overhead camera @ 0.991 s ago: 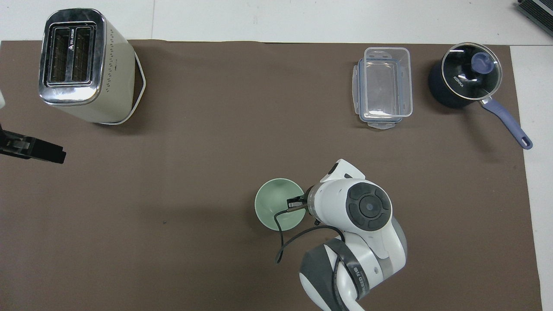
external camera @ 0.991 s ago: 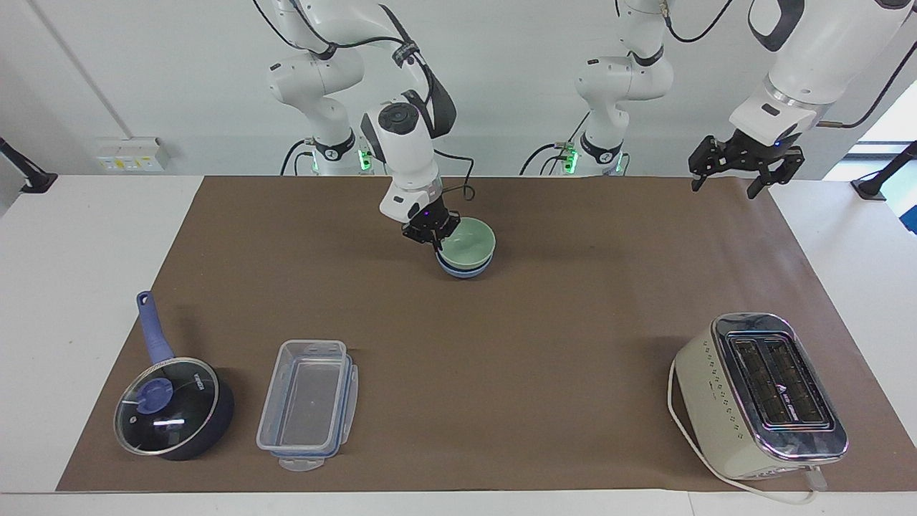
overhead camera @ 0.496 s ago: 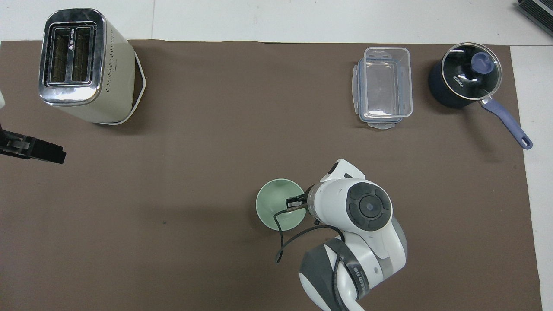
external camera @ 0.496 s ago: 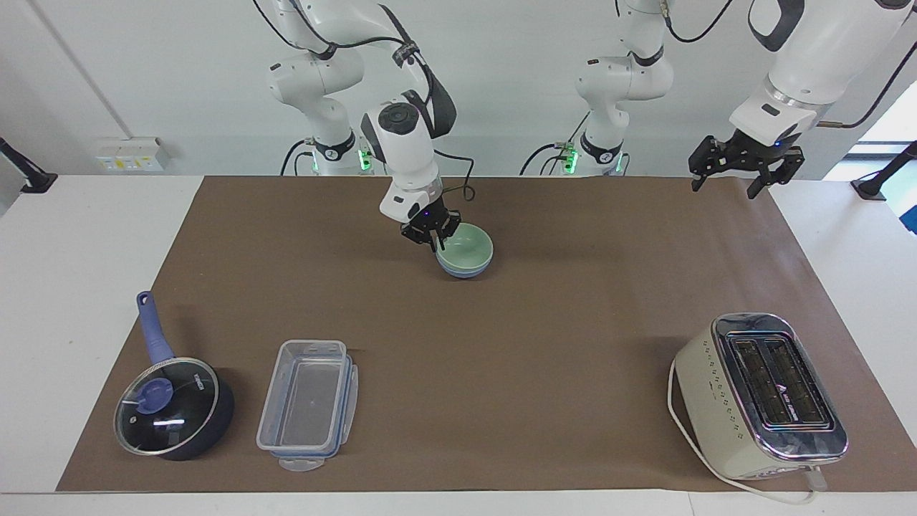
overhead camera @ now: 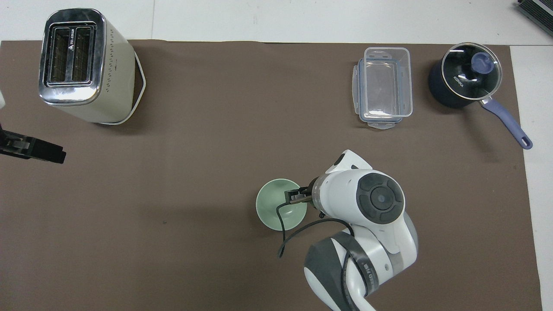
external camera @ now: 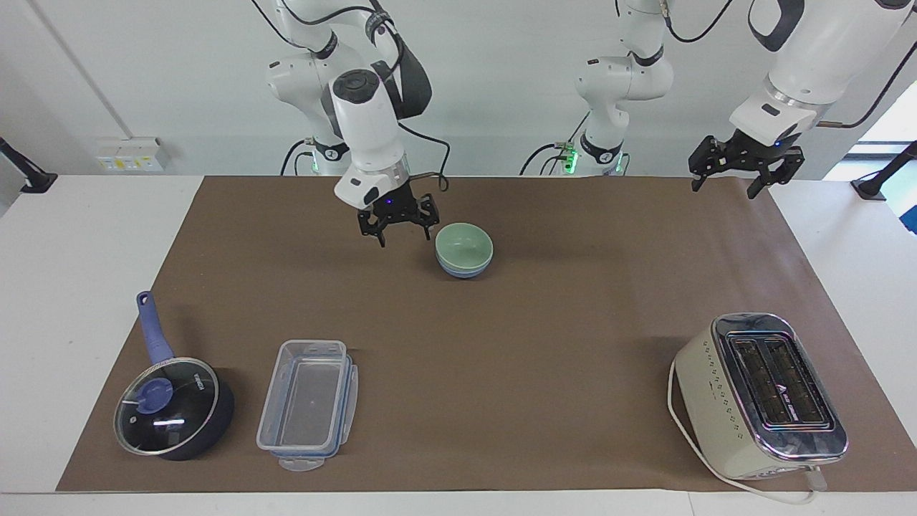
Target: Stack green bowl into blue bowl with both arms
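The green bowl (external camera: 464, 245) sits nested inside the blue bowl (external camera: 464, 271) on the brown mat, near the robots and about midway between the arms. Only the blue bowl's lower band shows under it. In the overhead view the green bowl (overhead camera: 274, 209) hides the blue bowl completely. My right gripper (external camera: 403, 236) is open and empty. It hangs above the mat just beside the bowls, toward the right arm's end, clear of them. My left gripper (external camera: 725, 185) is open and empty, raised over the mat's edge at the left arm's end, where that arm waits.
A cream toaster (external camera: 759, 394) stands farthest from the robots at the left arm's end. A clear plastic container (external camera: 308, 405) and a dark blue saucepan with glass lid (external camera: 172, 405) lie farthest from the robots at the right arm's end.
My right gripper let go of the green bowl, which settled level into the blue bowl. The gripper then rose and drew away toward the right arm's end. The left arm has not moved.
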